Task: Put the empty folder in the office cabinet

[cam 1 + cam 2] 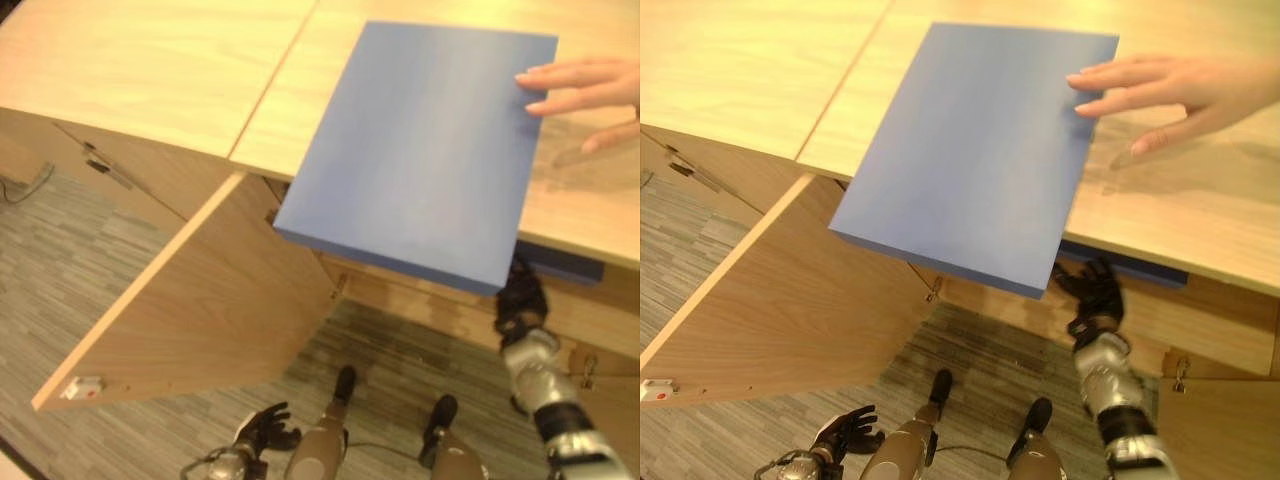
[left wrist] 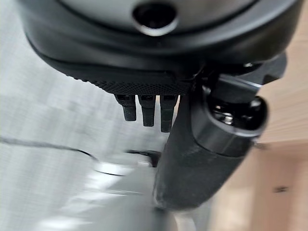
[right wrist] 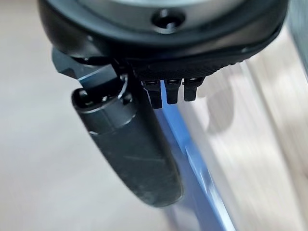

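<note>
One blue folder (image 1: 420,150) lies on table (image 1: 150,70), near edge overhanging open cabinet door (image 1: 200,300). Person's hand (image 1: 585,95) touches its far corner. My right hand (image 1: 1095,290) beneath folder edge, fingers spread, gripping nothing. My left hand (image 1: 845,432) low, fingers relaxed, empty.

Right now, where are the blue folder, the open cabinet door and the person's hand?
blue folder (image 1: 420,150): left eye view, middle of its cover.
open cabinet door (image 1: 210,300): left eye view, its inner face.
person's hand (image 1: 1185,90): right eye view, back of the hand.
</note>
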Tool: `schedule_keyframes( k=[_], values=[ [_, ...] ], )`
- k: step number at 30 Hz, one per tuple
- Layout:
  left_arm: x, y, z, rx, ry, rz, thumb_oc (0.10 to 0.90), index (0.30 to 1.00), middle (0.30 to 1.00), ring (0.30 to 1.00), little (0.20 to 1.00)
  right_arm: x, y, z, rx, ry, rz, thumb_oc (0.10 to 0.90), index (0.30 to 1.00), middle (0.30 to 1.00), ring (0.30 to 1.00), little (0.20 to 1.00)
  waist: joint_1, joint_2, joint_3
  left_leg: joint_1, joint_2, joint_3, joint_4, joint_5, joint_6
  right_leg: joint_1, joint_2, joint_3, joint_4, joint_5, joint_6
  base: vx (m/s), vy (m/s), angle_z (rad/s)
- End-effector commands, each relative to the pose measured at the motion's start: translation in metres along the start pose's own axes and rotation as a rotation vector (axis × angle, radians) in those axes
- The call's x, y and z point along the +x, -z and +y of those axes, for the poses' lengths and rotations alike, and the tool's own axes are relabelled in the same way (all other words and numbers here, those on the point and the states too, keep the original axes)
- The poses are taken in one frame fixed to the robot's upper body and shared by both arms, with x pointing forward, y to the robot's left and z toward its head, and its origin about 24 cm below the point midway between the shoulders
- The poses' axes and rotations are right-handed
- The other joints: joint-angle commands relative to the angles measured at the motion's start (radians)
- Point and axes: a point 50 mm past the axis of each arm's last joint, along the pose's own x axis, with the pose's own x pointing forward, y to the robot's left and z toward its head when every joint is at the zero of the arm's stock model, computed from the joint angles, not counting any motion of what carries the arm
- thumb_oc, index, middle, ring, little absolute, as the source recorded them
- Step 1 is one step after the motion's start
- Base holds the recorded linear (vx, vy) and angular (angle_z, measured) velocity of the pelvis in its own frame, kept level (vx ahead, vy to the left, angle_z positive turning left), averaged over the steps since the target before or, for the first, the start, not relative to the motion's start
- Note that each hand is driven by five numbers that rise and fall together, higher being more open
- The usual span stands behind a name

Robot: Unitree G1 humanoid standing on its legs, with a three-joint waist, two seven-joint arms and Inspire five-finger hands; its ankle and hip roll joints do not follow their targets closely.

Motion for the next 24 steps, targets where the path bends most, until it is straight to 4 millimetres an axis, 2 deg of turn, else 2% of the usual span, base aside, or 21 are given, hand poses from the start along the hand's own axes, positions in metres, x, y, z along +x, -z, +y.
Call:
schedule_keyframes(
  k=[1, 2, 6, 9, 10, 14, 17, 18, 19, 20, 21, 24],
  values=[
    [-0.003, 0.023, -0.012, -0.003, 0.020, 0.071, 0.800, 0.900, 0.900, 0.900, 0.900, 0.002, -0.037, 0.025, -0.074, -0.185, -0.190, 0.800, 0.900, 0.900, 0.900, 0.900, -0.032, -0.071, -0.130, 0.126, 0.025, 0.100, -0.024, -0.084, -0.050, 0.093, -0.057, 0.100, -0.011, -0.001, 0.080, 0.04, 0.008, -0.37],
    [-0.004, 0.024, -0.012, -0.004, 0.020, 0.072, 0.800, 0.900, 0.900, 0.900, 0.900, 0.002, -0.036, 0.025, -0.074, -0.185, -0.189, 0.800, 0.900, 0.900, 0.900, 0.900, -0.029, -0.071, -0.129, 0.130, 0.026, 0.104, -0.024, -0.086, -0.050, 0.096, -0.055, 0.103, -0.014, 0.001, 0.080, 0.04, 0.010, -0.53],
    [-0.004, 0.029, -0.014, -0.060, 0.003, 0.093, 0.800, 0.900, 0.900, 0.900, 0.900, -0.012, -0.010, 0.034, -0.098, -0.272, -0.094, 0.800, 0.900, 0.900, 0.900, 0.900, -0.077, -0.090, -0.163, 0.189, 0.038, 0.174, -0.024, -0.110, -0.044, 0.120, -0.042, 0.170, -0.068, 0.033, 0.087, 0.03, 0.001, -0.60],
    [-0.004, 0.031, -0.016, -0.091, -0.002, 0.096, 0.800, 0.900, 0.900, 0.900, 0.900, -0.022, 0.002, 0.038, -0.129, -0.336, -0.040, 0.800, 0.900, 0.900, 0.900, 0.900, -0.099, -0.097, -0.186, 0.227, 0.044, 0.214, -0.024, -0.123, -0.041, 0.136, -0.036, 0.204, -0.088, 0.043, 0.092, 0.04, -0.015, -0.49],
    [-0.004, 0.032, -0.018, -0.100, 0.001, 0.100, 0.800, 0.900, 0.900, 0.900, 0.900, -0.029, 0.011, 0.036, -0.128, -0.355, 0.001, 0.800, 0.900, 0.900, 0.900, 0.900, -0.110, -0.098, -0.198, 0.242, 0.046, 0.226, -0.024, -0.127, -0.038, 0.143, -0.035, 0.218, -0.090, 0.043, 0.092, 0.02, -0.025, -0.52],
    [-0.004, 0.030, -0.020, -0.103, 0.002, 0.089, 0.800, 0.900, 0.900, 0.900, 0.900, -0.037, 0.024, 0.030, -0.161, -0.357, 0.059, 0.800, 0.900, 0.900, 0.900, 0.900, -0.121, -0.099, -0.209, 0.263, 0.048, 0.235, -0.024, -0.132, -0.034, 0.158, -0.033, 0.227, -0.090, 0.040, 0.090, -0.02, -0.034, -0.27],
    [-0.002, 0.023, -0.020, -0.082, -0.001, 0.047, 0.800, 0.900, 0.900, 0.900, 0.900, -0.044, 0.039, 0.012, -0.336, -0.326, 0.123, 0.800, 0.900, 0.900, 0.900, 0.900, -0.129, -0.100, -0.221, 0.277, 0.051, 0.239, -0.024, -0.134, -0.033, 0.172, -0.033, 0.231, -0.093, 0.038, 0.090, -0.04, -0.047, -0.05],
    [-0.003, 0.023, -0.020, -0.082, -0.001, 0.047, 0.800, 0.900, 0.900, 0.900, 0.900, -0.045, 0.040, 0.012, -0.337, -0.325, 0.123, 0.800, 0.900, 0.900, 0.900, 0.900, -0.129, -0.100, -0.221, 0.278, 0.051, 0.239, -0.024, -0.134, -0.033, 0.172, -0.033, 0.231, -0.093, 0.038, 0.090, -0.04, -0.067, 0.01],
    [0.002, -0.013, -0.008, 0.007, -0.043, -0.108, 0.800, 0.900, 0.900, 0.900, 0.900, -0.053, 0.058, -0.017, -0.586, -0.244, 0.206, 0.800, 0.900, 0.900, 0.900, 0.900, -0.129, -0.097, -0.232, 0.288, 0.054, 0.234, -0.024, -0.133, -0.034, 0.192, -0.032, 0.229, -0.103, 0.033, 0.090, -0.03, -0.056, 0.02],
    [0.001, -0.012, -0.008, 0.007, -0.043, -0.107, 0.800, 0.900, 0.900, 0.900, 0.900, -0.053, 0.059, -0.017, -0.586, -0.244, 0.206, 0.800, 0.900, 0.900, 0.900, 0.900, -0.129, -0.097, -0.231, 0.289, 0.055, 0.234, -0.024, -0.133, -0.034, 0.194, -0.032, 0.229, -0.103, 0.033, 0.089, -0.05, -0.073, 0.10],
    [0.002, -0.037, 0.005, 0.053, -0.095, -0.205, 0.800, 0.900, 0.900, 0.900, 0.900, -0.061, 0.070, -0.033, -0.599, -0.179, 0.266, 0.800, 0.900, 0.900, 0.900, 0.900, -0.130, -0.095, -0.234, 0.290, 0.055, 0.229, -0.024, -0.129, -0.036, 0.201, -0.030, 0.226, -0.104, 0.031, 0.089, -0.05, -0.031, 0.13],
    [-0.008, -0.110, 0.033, 0.178, -0.240, -0.482, 0.800, 0.900, 0.900, 0.900, 0.900, -0.078, 0.090, -0.063, -0.645, -0.036, 0.367, 0.800, 0.900, 0.900, 0.900, 0.900, -0.131, -0.097, -0.230, 0.281, 0.057, 0.204, -0.024, -0.109, -0.041, 0.220, -0.032, 0.206, -0.104, 0.027, 0.087, -0.08, -0.054, 0.15]
  ],
)
